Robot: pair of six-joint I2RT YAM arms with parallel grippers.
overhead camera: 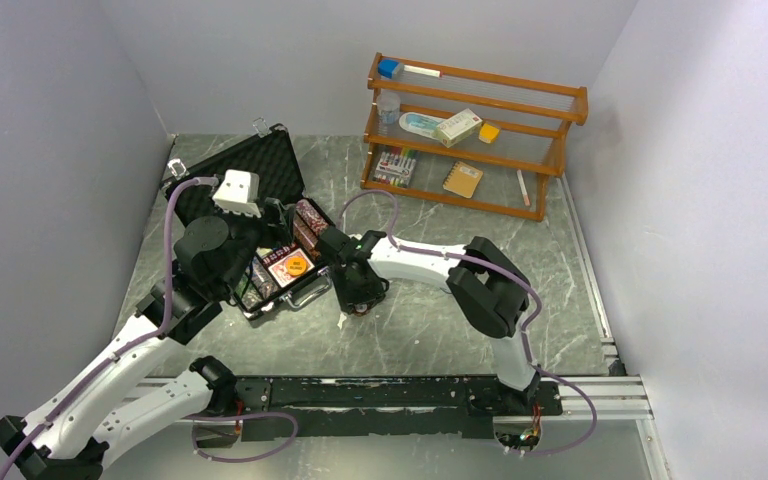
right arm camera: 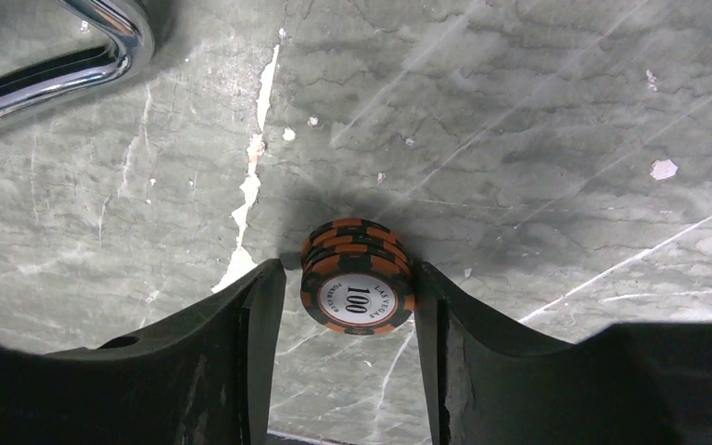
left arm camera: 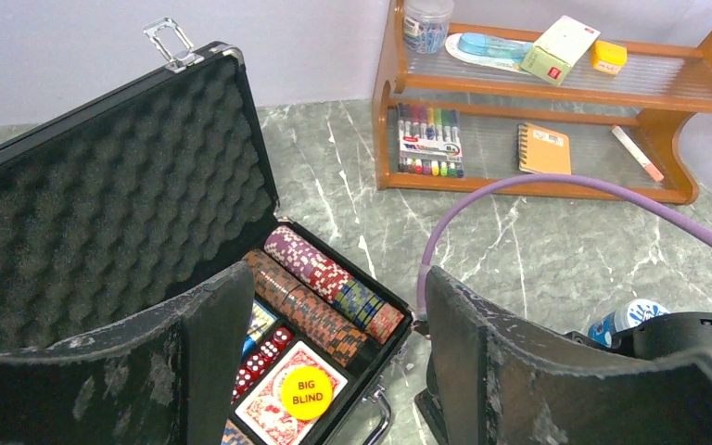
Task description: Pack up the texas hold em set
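Note:
The black case (overhead camera: 260,175) lies open at the left, its foam lid (left arm camera: 102,204) raised. Rows of chips (left arm camera: 324,287), red dice (left arm camera: 258,366) and a red-backed card deck (left arm camera: 264,413) under a yellow "BIG BLIND" disc (left arm camera: 307,392) fill its tray. My left gripper (left arm camera: 338,283) hovers open above the tray with nothing between its fingers. On the table in front of the case, my right gripper (right arm camera: 348,276) points down around a small stack of orange-black "100" chips (right arm camera: 357,298). The right finger touches the stack and a narrow gap shows at the left finger.
The case's chrome handle (right arm camera: 102,56) lies just left of the right gripper. A wooden shelf (overhead camera: 475,130) with markers, a notebook and boxes stands at the back right. A blue-white round item (left arm camera: 626,320) shows beside the right arm.

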